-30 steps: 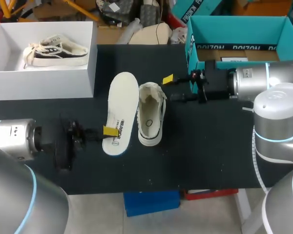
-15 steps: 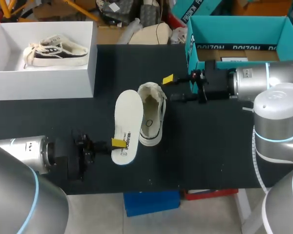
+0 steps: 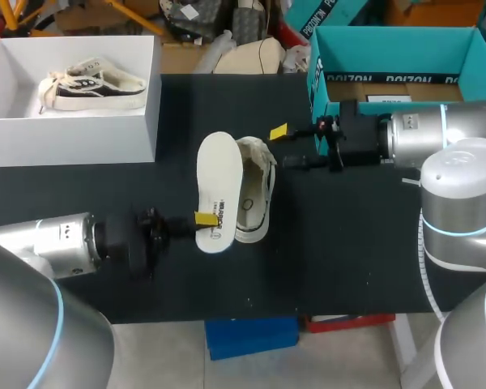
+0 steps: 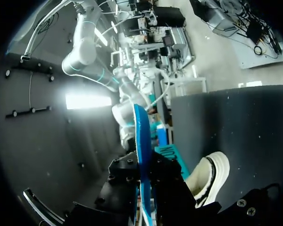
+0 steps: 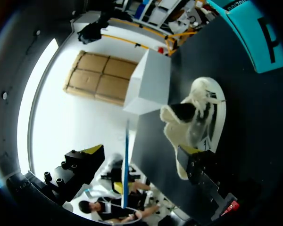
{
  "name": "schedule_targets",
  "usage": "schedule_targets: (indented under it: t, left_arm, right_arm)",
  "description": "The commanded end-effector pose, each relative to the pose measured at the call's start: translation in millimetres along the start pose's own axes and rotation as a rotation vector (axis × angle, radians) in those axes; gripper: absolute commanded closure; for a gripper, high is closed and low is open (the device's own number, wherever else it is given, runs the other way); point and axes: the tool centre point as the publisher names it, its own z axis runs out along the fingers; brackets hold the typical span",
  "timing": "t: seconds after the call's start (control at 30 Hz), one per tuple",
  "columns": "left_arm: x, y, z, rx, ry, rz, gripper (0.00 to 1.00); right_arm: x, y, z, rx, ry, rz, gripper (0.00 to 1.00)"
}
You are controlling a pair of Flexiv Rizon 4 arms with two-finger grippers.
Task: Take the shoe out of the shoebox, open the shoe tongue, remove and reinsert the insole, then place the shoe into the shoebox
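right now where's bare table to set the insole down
Bare table right of the shoe, between the right arm and the near edge; also between the white box and left hand. Crowded mid-table: insole, shoe, right hand.

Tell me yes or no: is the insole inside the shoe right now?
No, the left gripper holds the insole outside the shoe, alongside its open top.

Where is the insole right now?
In the head view, the insole is mid-table, gripped at its near end by the left pincer, just left of the shoe.
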Motion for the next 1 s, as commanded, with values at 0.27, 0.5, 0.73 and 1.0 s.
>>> schedule_targets:
  t: [0.27, 0.5, 0.73, 1.0]
  left_arm:
    - [6.7, 16, -5, -0.003, 0.038, 0.018, 1.0]
    - [12.2, 20, -5, -0.022, 0.083, 0.003, 1.0]
    - [9.3, 23, -5, -0.023, 0.102, 0.01, 1.0]
    - [9.3, 23, -5, -0.023, 0.102, 0.01, 1.0]
  right_arm:
    - [-0.5, -0.7, 2, -0.003, 0.0, 0.0, 0.0]
    - [-0.5, -0.7, 2, -0.003, 0.0, 0.0, 0.0]
    - [-0.5, -0.7, 2, -0.003, 0.0, 0.0, 0.0]
    - [-0.5, -0.7, 2, -0.003, 0.0, 0.0, 0.0]
